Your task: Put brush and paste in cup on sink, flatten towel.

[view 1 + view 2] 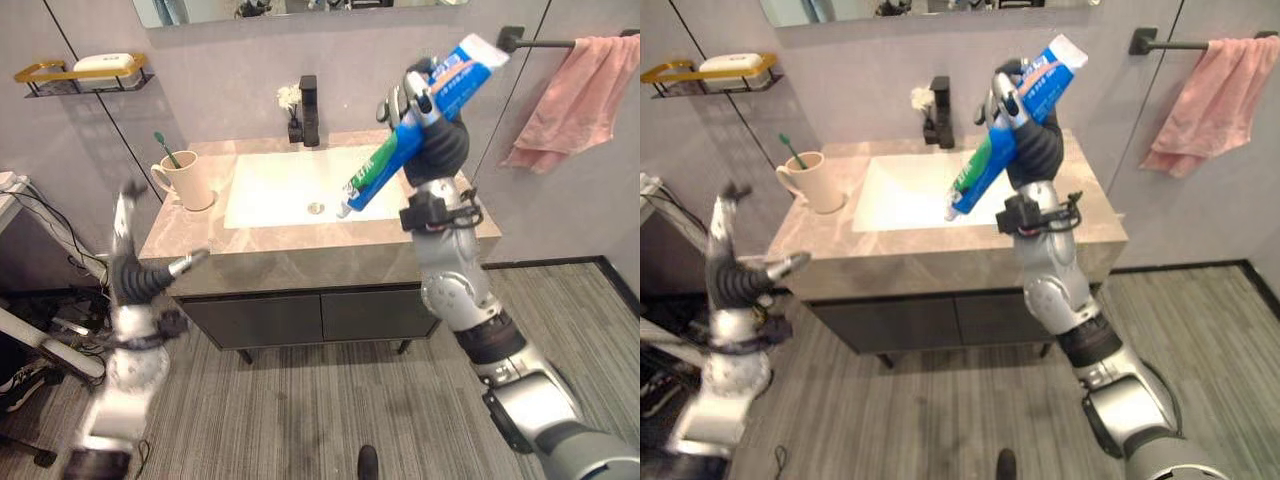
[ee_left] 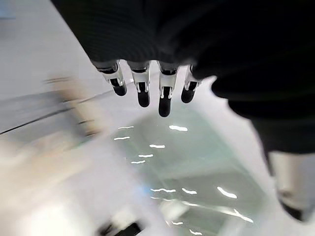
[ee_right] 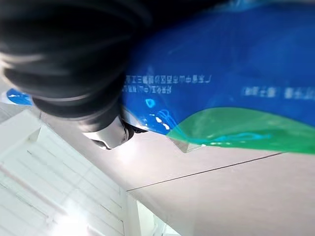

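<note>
My right hand (image 1: pixel 437 120) is raised above the sink's right side, shut on a blue and green toothpaste tube (image 1: pixel 400 145) that slants with its cap end down over the basin. In the right wrist view the tube (image 3: pixel 221 98) lies across my palm. A cream cup (image 1: pixel 188 180) stands on the counter's left end with a green toothbrush (image 1: pixel 164 148) upright in it. My left hand (image 1: pixel 135 265) hovers in front of the counter's left corner with straight fingers (image 2: pixel 142 86), holding nothing. A pink towel (image 1: pixel 575 100) hangs bunched on the wall bar at the right.
The white basin (image 1: pixel 290 190) sits in a stone counter (image 1: pixel 300 245) with a black tap (image 1: pixel 309 110) behind it. A gold wall shelf (image 1: pixel 85 75) carries a soap dish at the upper left. Dark cabinet doors (image 1: pixel 300 315) lie below the counter.
</note>
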Controlling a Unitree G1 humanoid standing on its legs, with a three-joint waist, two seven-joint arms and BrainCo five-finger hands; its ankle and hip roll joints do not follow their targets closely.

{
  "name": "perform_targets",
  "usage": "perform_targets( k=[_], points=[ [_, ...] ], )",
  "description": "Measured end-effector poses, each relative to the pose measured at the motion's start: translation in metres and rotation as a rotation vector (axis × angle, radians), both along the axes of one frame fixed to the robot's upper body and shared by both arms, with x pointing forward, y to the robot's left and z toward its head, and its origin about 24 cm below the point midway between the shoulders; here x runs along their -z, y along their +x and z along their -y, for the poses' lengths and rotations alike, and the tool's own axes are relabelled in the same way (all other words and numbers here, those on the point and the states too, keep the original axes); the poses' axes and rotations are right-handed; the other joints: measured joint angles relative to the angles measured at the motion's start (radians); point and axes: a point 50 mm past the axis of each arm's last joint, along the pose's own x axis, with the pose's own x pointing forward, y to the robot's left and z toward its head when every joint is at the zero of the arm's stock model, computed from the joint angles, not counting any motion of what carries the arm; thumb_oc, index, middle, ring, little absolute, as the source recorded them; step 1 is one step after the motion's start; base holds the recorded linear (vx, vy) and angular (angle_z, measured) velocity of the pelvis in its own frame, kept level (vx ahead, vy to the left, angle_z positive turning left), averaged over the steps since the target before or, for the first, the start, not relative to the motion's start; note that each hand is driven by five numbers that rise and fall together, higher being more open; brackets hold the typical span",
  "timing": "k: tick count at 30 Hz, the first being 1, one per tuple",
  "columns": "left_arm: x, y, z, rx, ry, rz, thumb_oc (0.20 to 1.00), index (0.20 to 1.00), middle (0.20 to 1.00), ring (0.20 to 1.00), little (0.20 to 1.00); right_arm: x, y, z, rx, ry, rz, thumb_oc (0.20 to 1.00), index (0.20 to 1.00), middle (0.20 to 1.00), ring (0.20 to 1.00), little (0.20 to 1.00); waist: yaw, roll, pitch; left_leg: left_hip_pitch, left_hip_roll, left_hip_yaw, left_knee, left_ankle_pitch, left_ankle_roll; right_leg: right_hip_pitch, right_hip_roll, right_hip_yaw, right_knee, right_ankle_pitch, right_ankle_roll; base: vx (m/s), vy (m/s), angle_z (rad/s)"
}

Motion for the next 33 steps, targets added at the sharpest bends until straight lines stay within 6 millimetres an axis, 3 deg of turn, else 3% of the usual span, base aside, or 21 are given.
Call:
perform_targets(
  k=[4,8,11,12,13,14,15,16,17,18,19,21,22,24,27,29,31,32,33],
  points=[
    [0.04,-0.009,-0.007,-0.001,-0.072,-0.21,1.0,1.0,1.0,1.0,1.0,-0.012,0.0,0.001,0.005,-0.012,0.04,0.2,0.2,0.2,0.2,0.2,0.03,-0.014,0.044,0.0,0.027,-0.009,0.028,0.008,-0.013,0.02,0.022,-0.018,0.0,-0.007,-0.013,0.01,-0.109,0.13],
    [0.053,-0.014,0.002,0.071,-0.098,-0.279,1.0,1.0,1.0,1.0,1.0,-0.021,-0.001,0.0,0.001,-0.016,0.072,0.2,0.2,0.2,0.2,0.2,0.046,-0.012,0.063,-0.027,0.036,-0.056,0.079,0.006,-0.014,0.035,0.033,-0.051,0.0,-0.018,-0.028,0.03,-0.144,0.28],
    [0.063,-0.016,0.002,0.085,-0.132,-0.334,1.0,1.0,1.0,1.0,1.0,-0.026,-0.001,-0.003,-0.008,-0.011,0.086,0.2,0.2,0.2,0.2,0.2,0.07,-0.046,0.092,-0.086,0.027,-0.063,0.208,0.01,-0.012,0.051,0.022,-0.055,0.0,-0.024,-0.039,-0.01,-0.157,0.22],
    [0.071,-0.016,0.0,0.083,-0.153,-0.376,1.0,1.0,1.0,1.0,1.0,-0.031,-0.001,-0.005,-0.011,-0.003,0.099,0.2,0.2,0.2,0.2,0.2,0.074,-0.068,0.116,-0.156,0.021,-0.087,0.339,0.016,-0.023,0.058,0.007,-0.065,-0.007,-0.032,-0.051,0.0,-0.104,0.32],
    [0.075,-0.017,-0.001,0.08,-0.159,-0.395,1.0,1.0,1.0,1.0,1.0,-0.033,-0.002,-0.006,-0.013,-0.001,0.106,0.2,0.2,0.2,0.2,0.2,0.087,-0.066,0.124,-0.193,0.021,-0.088,0.385,0.041,-0.027,0.06,0.018,-0.069,0.003,-0.04,-0.052,0.0,-0.119,0.54],
    [0.079,-0.015,-0.001,0.086,-0.176,-0.415,1.0,1.0,1.0,1.0,1.0,-0.04,-0.003,-0.007,-0.002,0.002,0.128,0.2,0.2,0.2,0.2,0.2,0.073,-0.078,0.139,-0.273,0.019,-0.082,0.49,0.065,-0.021,0.054,0.005,-0.085,-0.008,-0.06,-0.036,0.02,-0.009,0.47],
    [0.081,-0.015,-0.001,0.088,-0.181,-0.427,1.0,1.0,1.0,1.0,1.0,-0.043,-0.004,-0.009,-0.007,0.002,0.141,0.2,0.2,0.2,0.2,0.2,0.075,-0.087,0.152,-0.291,0.003,-0.079,0.501,0.09,-0.011,0.049,-0.009,-0.089,-0.008,-0.069,-0.028,0.11,0.021,0.49],
    [0.087,-0.018,0.003,0.099,-0.198,-0.453,1.0,1.0,1.0,1.0,1.0,-0.045,-0.006,-0.012,-0.014,-0.007,0.156,0.2,0.2,0.2,0.2,0.2,0.086,-0.079,0.164,-0.296,-0.006,-0.075,0.452,0.107,0.0,0.044,-0.001,-0.097,0.021,-0.096,-0.022,0.2,0.079,0.17],
    [0.086,-0.021,0.009,0.127,-0.202,-0.454,1.0,1.0,1.0,1.0,1.0,-0.052,-0.007,-0.013,-0.012,-0.004,0.18,0.2,0.2,0.2,0.2,0.2,0.101,-0.022,0.161,-0.292,0.045,-0.038,0.422,0.062,-0.008,-0.055,0.021,-0.121,0.34,-0.201,-0.11,0.2,0.073,0.29],
    [0.075,-0.019,0.007,0.152,-0.171,-0.42,1.0,1.0,1.0,1.0,1.0,-0.055,-0.008,-0.009,0.003,0.024,0.195,0.2,0.2,0.2,0.2,0.2,0.094,-0.053,0.161,-0.295,0.024,-0.015,0.425,0.014,-0.008,-0.084,-0.025,-0.096,0.498,-0.382,-0.076,0.28,0.151,1.01],
    [0.068,-0.011,0.006,0.168,-0.147,-0.392,1.0,1.0,1.0,1.0,1.0,-0.058,-0.007,0.001,0.048,0.056,0.214,0.2,0.2,0.2,0.2,0.2,0.066,-0.053,0.191,-0.36,0.037,-0.013,0.493,-0.014,-0.031,-0.084,-0.024,-0.11,0.531,-0.438,-0.128,0.19,0.102,1.2],
    [0.072,-0.011,-0.001,0.143,-0.137,-0.419,1.0,1.0,1.0,1.0,1.0,-0.051,-0.004,-0.009,0.034,0.063,0.174,0.2,0.2,0.2,0.2,0.2,0.102,-0.084,0.191,-0.388,0.023,0.003,0.344,-0.004,-0.026,-0.082,-0.036,-0.089,0.455,-0.403,-0.129,0.33,0.164,0.53],
    [0.073,-0.011,0.0,0.138,-0.146,-0.419,1.0,1.0,1.0,1.0,1.0,-0.048,-0.003,-0.012,0.033,0.04,0.163,0.2,0.2,0.2,0.2,0.2,0.113,-0.077,0.193,-0.388,0.031,0.019,0.257,0.02,-0.026,-0.053,-0.031,-0.085,0.393,-0.357,-0.094,0.33,0.167,0.08],
    [0.073,-0.011,0.001,0.135,-0.152,-0.412,1.0,1.0,1.0,1.0,1.0,-0.044,0.0,-0.015,0.04,0.002,0.138,0.2,0.2,0.2,0.2,0.2,0.119,-0.047,0.193,-0.362,0.057,0.033,0.095,0.077,-0.022,0.048,-0.013,-0.082,0.251,-0.302,-0.075,0.4,0.246,0.1],
    [0.076,-0.015,-0.002,0.122,-0.154,-0.429,1.0,1.0,1.0,1.0,1.0,-0.044,-0.001,-0.016,0.056,-0.023,0.156,0.2,0.2,0.2,0.2,0.2,0.15,-0.033,0.185,-0.306,0.056,0.019,0.089,0.088,-0.009,0.152,0.002,-0.022,0.154,-0.276,-0.05,0.41,0.282,-0.57],
    [0.081,-0.015,-0.002,0.117,-0.158,-0.446,1.0,1.0,1.0,1.0,1.0,-0.048,-0.002,-0.017,0.051,-0.011,0.171,0.2,0.2,0.2,0.2,0.2,0.159,-0.031,0.171,-0.309,-0.021,-0.065,0.132,0.091,0.016,0.193,-0.021,0.029,0.126,-0.292,-0.03,0.4,0.313,-0.77],
    [0.084,-0.017,-0.002,0.113,-0.167,-0.459,1.0,1.0,1.0,1.0,1.0,-0.05,-0.002,-0.013,0.065,-0.026,0.178,0.2,0.2,0.2,0.2,0.2,0.161,-0.016,0.148,-0.319,-0.049,-0.04,0.115,0.126,0.075,0.213,-0.042,0.051,0.139,-0.317,0.005,0.28,0.28,-0.59],
    [0.089,-0.019,-0.002,0.116,-0.166,-0.485,1.0,1.0,1.0,1.0,1.0,-0.051,-0.001,-0.005,0.092,-0.037,0.185,0.2,0.2,0.2,0.2,0.2,0.16,0.002,0.121,-0.327,-0.05,-0.001,0.139,0.171,0.117,0.229,-0.063,0.049,0.177,-0.372,0.034,0.22,0.234,-0.26],
    [0.09,-0.02,-0.007,0.108,-0.152,-0.5,1.0,1.0,1.0,1.0,1.0,-0.048,-0.001,-0.002,0.1,-0.03,0.174,0.2,0.2,0.2,0.2,0.2,0.155,-0.047,0.108,-0.327,-0.096,0.029,0.162,0.148,0.136,0.215,-0.121,0.049,0.205,-0.394,0.043,0.29,0.318,-0.18]
  ],
)
